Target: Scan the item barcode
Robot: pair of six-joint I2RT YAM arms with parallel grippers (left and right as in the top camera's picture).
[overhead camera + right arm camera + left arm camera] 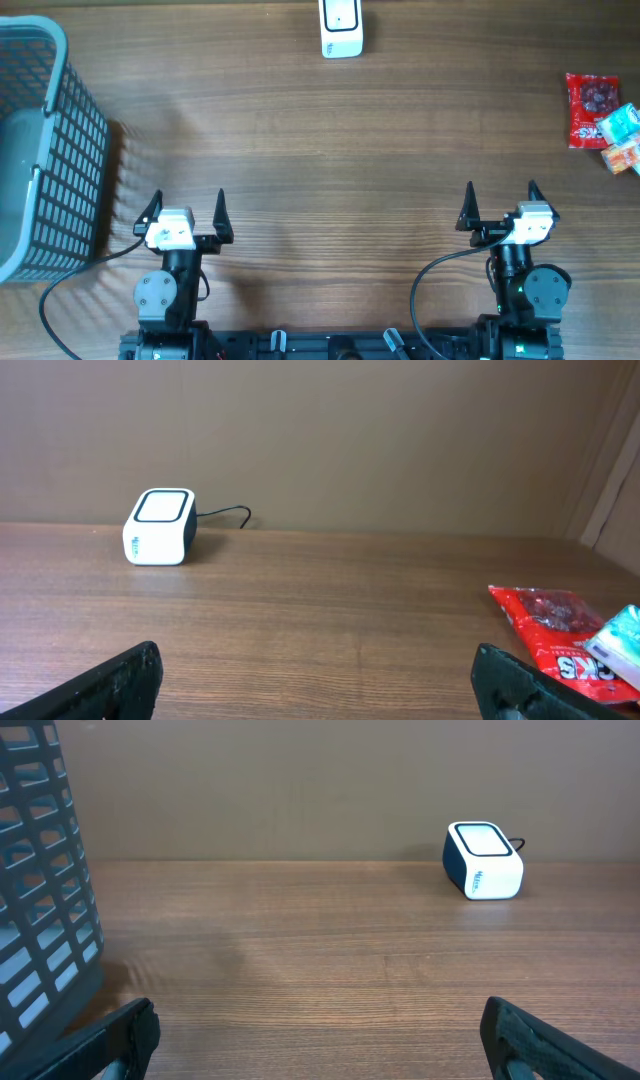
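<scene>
A white barcode scanner point(341, 28) stands at the table's far edge, also seen as the white scanner point(483, 861) and the scanner point(160, 526) with its cable. A red snack packet point(588, 110) lies at the far right with a pale blue packet point(622, 122) and an orange-white packet point(623, 157) beside it; the red packet point(553, 634) shows in the right wrist view. My left gripper point(185, 213) is open near the front left, nothing between its fingers. My right gripper point(501, 206) is open near the front right, well short of the packets.
A grey plastic basket point(40, 150) stands at the left edge, close to my left gripper; its mesh wall point(40, 890) fills the left of the left wrist view. Bare wooden table point(340, 160) lies between the grippers and the scanner.
</scene>
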